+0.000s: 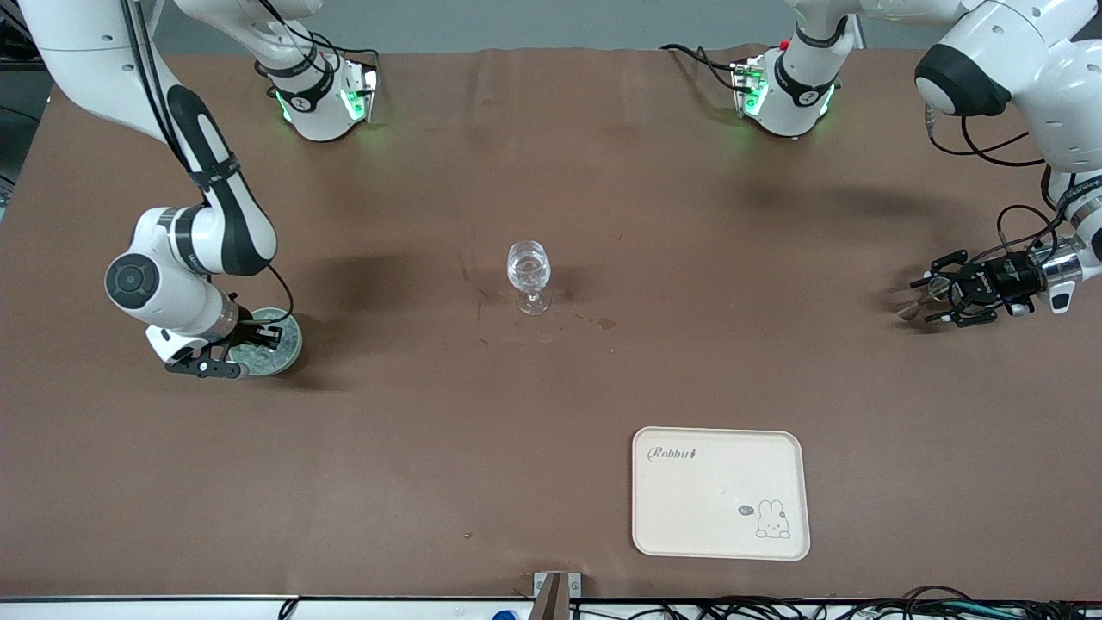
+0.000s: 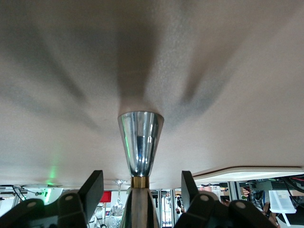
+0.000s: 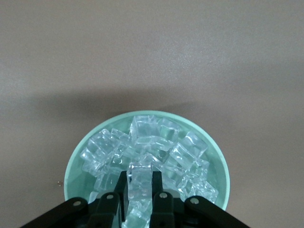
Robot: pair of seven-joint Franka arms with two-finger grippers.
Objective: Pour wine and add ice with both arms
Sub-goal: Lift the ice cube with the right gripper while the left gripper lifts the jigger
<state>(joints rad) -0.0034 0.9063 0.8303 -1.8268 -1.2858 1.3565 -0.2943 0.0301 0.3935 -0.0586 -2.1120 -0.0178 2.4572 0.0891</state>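
A clear stemmed glass (image 1: 529, 275) stands at the middle of the table. A round pale-green dish (image 1: 291, 348) heaped with clear ice cubes (image 3: 156, 137) sits toward the right arm's end. My right gripper (image 1: 258, 337) is down in the dish (image 3: 76, 161). In the right wrist view it (image 3: 141, 175) is shut on one ice cube (image 3: 141, 183). My left gripper (image 1: 923, 301) is low over the table at the left arm's end. It (image 2: 141, 183) is open, its fingers either side of one cone of a shiny metal double-cone (image 2: 140, 140) jigger.
A cream tray (image 1: 721, 492) with a rabbit drawing lies nearer the front camera than the glass, toward the left arm's end. Its edge (image 2: 247, 173) and the glass (image 2: 117, 209) show in the left wrist view. Small stains mark the brown tabletop near the glass.
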